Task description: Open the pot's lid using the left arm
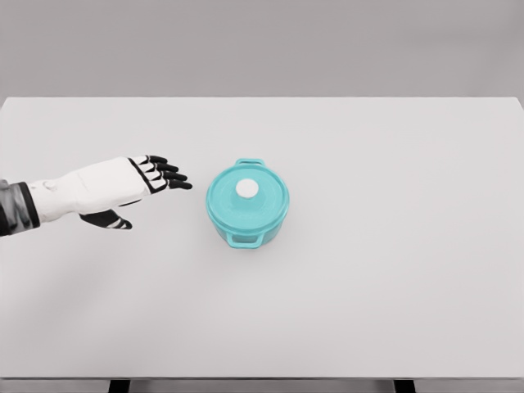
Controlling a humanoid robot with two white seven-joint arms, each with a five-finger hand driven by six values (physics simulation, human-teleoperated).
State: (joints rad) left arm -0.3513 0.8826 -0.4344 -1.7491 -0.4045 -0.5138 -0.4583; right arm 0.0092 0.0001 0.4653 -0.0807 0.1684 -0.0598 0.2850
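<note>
Left hand (123,187) hovers flat over the table (393,270), fingers spread and empty, near the lidded pot (247,205)

Left arm (16,206) cut off at picture's edge behind the fingers (168,173), pot (246,214) body mostly hidden under lid (247,195)

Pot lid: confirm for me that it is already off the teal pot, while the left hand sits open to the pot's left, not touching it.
Not so. The head view shows the lid on the teal pot, white knob on top. The rest holds: the left hand is open, left of the pot, not touching it.
</note>
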